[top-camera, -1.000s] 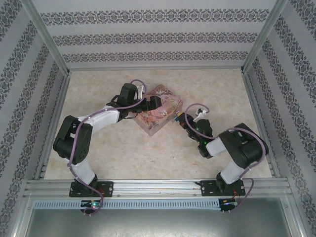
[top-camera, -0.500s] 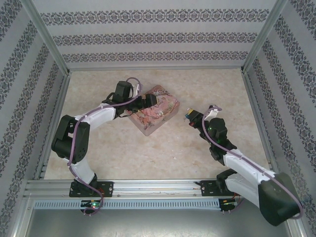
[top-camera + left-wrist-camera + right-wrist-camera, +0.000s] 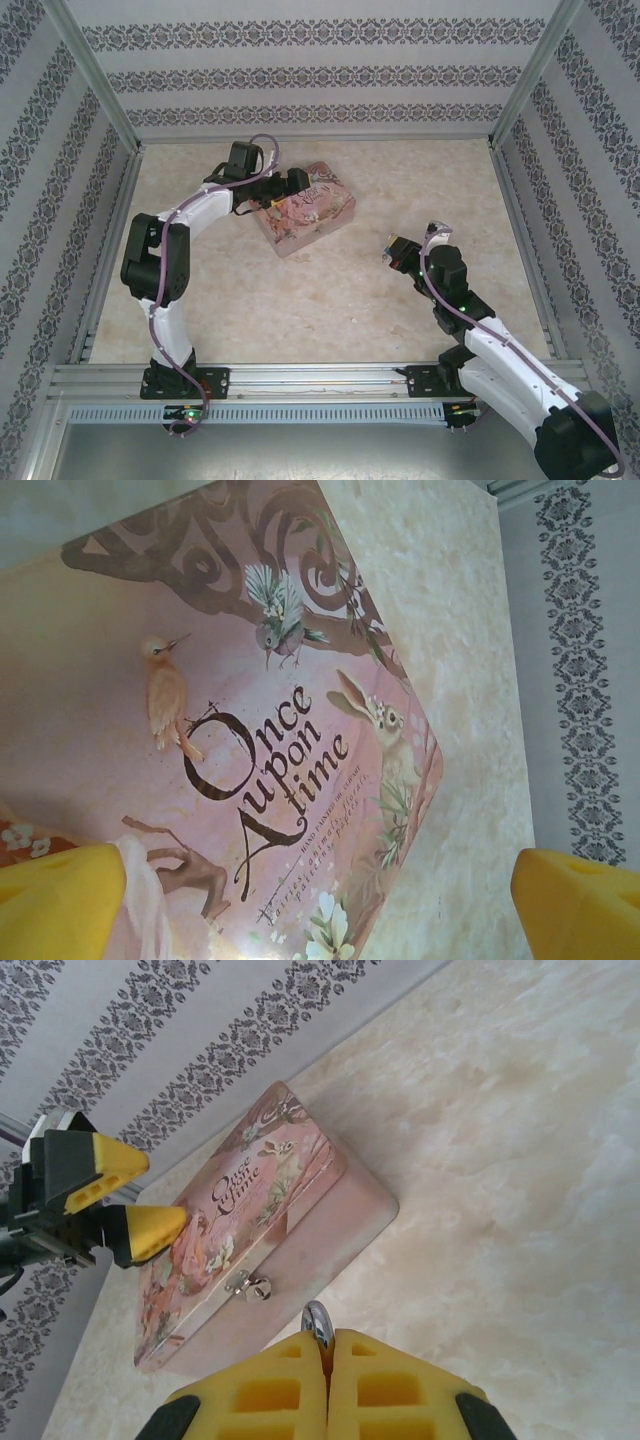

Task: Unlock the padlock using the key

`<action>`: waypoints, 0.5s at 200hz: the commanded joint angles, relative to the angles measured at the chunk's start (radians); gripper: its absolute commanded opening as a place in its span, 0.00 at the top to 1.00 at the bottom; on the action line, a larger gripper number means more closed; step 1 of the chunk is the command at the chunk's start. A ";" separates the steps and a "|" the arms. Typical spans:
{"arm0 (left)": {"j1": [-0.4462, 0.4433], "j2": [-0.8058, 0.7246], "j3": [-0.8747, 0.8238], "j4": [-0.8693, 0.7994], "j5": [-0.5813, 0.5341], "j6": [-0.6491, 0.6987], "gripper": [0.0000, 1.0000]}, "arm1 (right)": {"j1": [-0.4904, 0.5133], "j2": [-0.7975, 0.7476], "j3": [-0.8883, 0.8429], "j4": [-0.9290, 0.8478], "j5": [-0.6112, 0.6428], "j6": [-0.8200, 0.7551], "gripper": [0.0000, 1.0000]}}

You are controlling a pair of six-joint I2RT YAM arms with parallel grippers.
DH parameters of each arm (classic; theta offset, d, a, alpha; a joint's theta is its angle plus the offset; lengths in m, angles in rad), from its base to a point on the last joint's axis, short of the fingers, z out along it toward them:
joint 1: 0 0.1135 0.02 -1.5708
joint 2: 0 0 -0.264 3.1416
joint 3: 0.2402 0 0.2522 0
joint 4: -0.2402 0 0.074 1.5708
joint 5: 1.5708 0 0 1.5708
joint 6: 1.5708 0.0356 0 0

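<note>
The padlock [image 3: 316,1318] seems to sit between the pads of your right gripper [image 3: 327,1340]. In the right wrist view a thin silvery shackle [image 3: 317,1312] comes out between the two yellow pads [image 3: 270,1390], and from above there is a small blue spot at the fingertips. The right jaws are pressed together on it, with almost no gap. The gripper is over the bare table [image 3: 300,310], on the right, well apart from the tin [image 3: 310,215]. The latch [image 3: 250,1285] on the side of the tin has nothing hanging on it.

I judge the padlock to be very light, hard and smooth, so it can easily slip or turn in the pads. The shackle is thin, and pulling on it is not a good idea. Hold the padlock by the flat faces of the blue body and keep the keyhole end free. Whether the key is in it is too small to tell.

Your left gripper [image 3: 135,1198] is at the far left corner of the tin. Its jaws are fully spread and hold nothing. One finger is over the lid and the other is past the edge.

In total I count one padlock, one tin with one latch, and two grippers.
</note>
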 commanded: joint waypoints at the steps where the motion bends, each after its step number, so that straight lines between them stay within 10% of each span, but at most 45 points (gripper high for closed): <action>1: 0.028 0.082 0.011 -0.158 -0.055 0.046 0.00 | 0.009 -0.043 0.015 -0.048 0.038 -0.024 1.00; 100: 0.027 -0.147 -0.052 -0.019 0.004 -0.054 0.00 | 0.009 -0.033 0.060 -0.148 -0.003 -0.113 1.00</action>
